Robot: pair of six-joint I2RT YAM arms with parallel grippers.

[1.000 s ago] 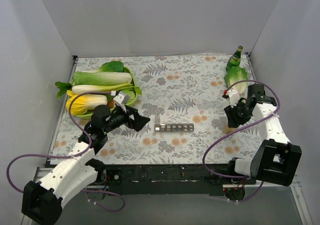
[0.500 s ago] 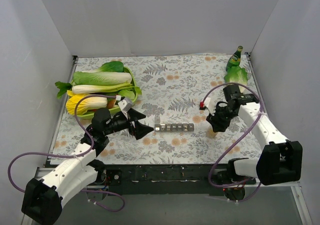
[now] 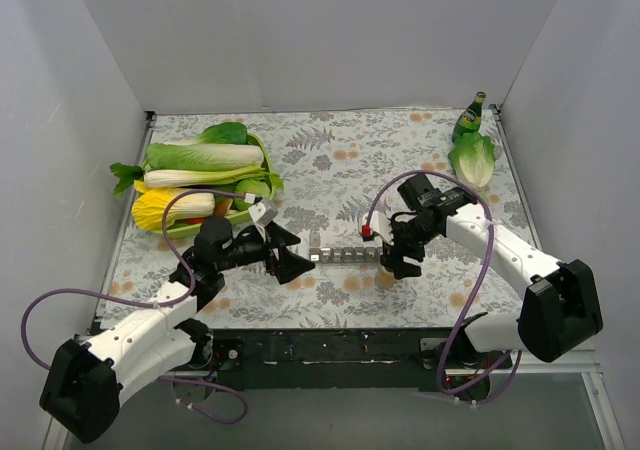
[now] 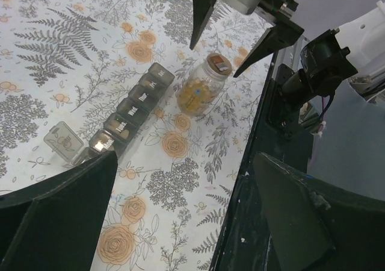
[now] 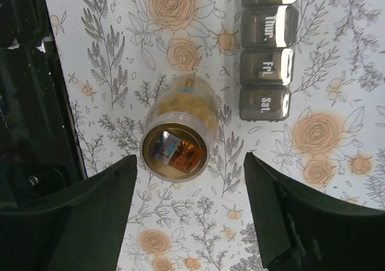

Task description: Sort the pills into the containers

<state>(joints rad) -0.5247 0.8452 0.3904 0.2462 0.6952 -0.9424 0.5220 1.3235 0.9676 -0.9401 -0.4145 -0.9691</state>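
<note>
The containers are a strip of small grey compartments on the flowered cloth, also seen as the containers and the containers, with day labels on the lids. One end lid stands open. A clear jar of yellowish pills stands upright just off the Sat end, the same jar in the left wrist view. My right gripper hangs open above the jar, one finger on each side, not touching it. My left gripper is open and holds nothing, just left of the strip.
A green plate of cabbages and other vegetables lies at the back left. A green bottle and a lettuce stand in the back right corner. The black front rail runs along the table's near edge.
My right arm has swung left from the right side to above the jar, and its jaws have gone from half open to wider open. The left gripper has edged closer to the strip.
</note>
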